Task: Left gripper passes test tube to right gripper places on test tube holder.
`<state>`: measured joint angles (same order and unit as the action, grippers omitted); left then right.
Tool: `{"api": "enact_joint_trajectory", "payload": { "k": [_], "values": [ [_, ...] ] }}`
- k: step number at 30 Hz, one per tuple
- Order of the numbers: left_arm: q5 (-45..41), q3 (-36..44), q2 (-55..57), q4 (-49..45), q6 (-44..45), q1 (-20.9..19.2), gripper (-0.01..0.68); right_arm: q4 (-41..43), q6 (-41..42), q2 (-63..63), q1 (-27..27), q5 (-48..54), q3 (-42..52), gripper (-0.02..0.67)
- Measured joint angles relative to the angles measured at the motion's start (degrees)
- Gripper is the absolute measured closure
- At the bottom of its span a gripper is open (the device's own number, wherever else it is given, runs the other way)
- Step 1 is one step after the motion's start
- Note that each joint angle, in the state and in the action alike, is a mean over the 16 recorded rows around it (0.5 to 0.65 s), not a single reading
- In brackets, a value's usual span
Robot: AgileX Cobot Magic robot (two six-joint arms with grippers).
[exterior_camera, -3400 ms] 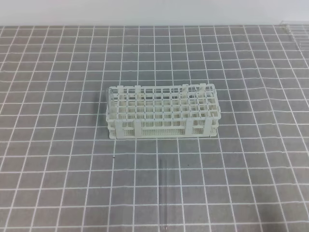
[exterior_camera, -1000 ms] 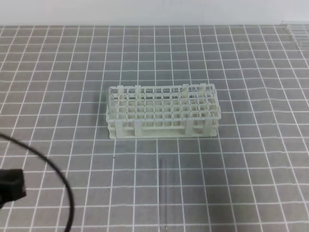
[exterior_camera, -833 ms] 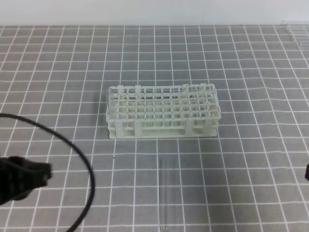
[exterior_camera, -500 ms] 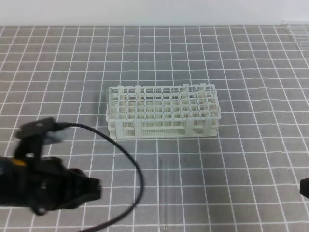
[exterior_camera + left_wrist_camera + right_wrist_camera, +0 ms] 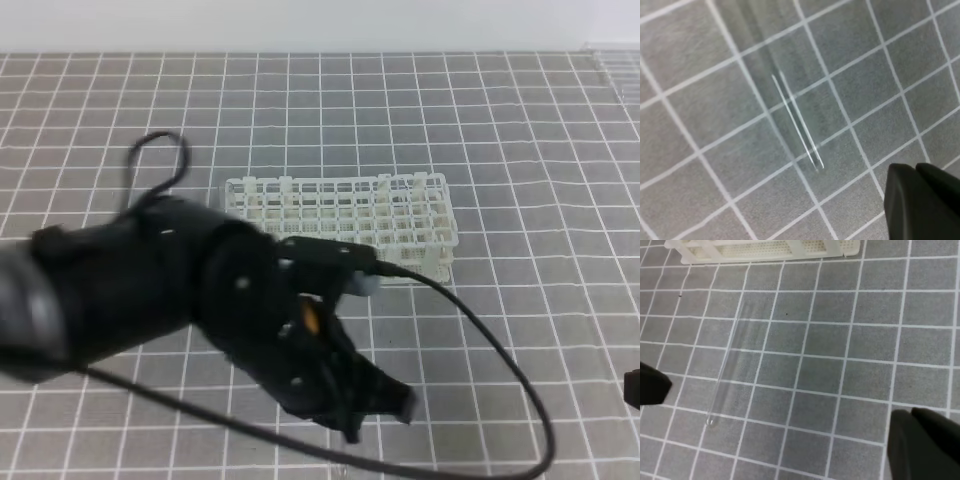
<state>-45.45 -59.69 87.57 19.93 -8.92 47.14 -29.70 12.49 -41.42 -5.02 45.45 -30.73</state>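
Overhead, the left gripper (image 5: 375, 405), a bulky black head with a looped black cable, fills the near left of the grey mat (image 5: 560, 150) marked with a white grid. It covers the near left corner of the test tube holder (image 5: 400, 215), a white rack of small square holes standing mid-scene. Whether its fingers are parted or closed cannot be told; only 1 dark finger (image 5: 922, 200) shows at the lower right of the left wrist view.

Flat on the mat lies the test tube (image 5: 727, 372), clear and nearly see-through, held by nothing, just near of the rack. Its rounded end points toward the near edge.

The right gripper (image 5: 632, 388) barely shows at the right edge; its finger state cannot be told.
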Motion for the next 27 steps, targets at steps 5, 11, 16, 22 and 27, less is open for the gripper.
{"api": "enact_joint_trajectory", "payload": {
  "k": [5,11,16,22,27],
  "values": [
    [-2.9,-6.2,5.2,-3.1,-2.1,2.9,0.672,0.4,0.1,0.0,0.0,0.1,0.0,0.65],
    [-4.2,-9.7,8.9,-5.0,-2.3,3.5,0.665,0.8,0.1,0.0,0.0,0.2,0.0,0.65],
    [-4.0,-10.7,10.9,-6.0,-2.1,3.4,0.653,0.9,0.1,0.0,0.0,0.2,0.0,0.65],
    [-3.8,-10.9,13.0,-6.9,-3.3,3.4,0.641,0.9,0.1,0.0,0.0,0.2,0.0,0.65],
    [-4.1,-10.8,14.7,-7.2,-4.6,3.4,0.635,0.9,0.1,0.0,0.0,0.2,0.0,0.65]
  ]
}}
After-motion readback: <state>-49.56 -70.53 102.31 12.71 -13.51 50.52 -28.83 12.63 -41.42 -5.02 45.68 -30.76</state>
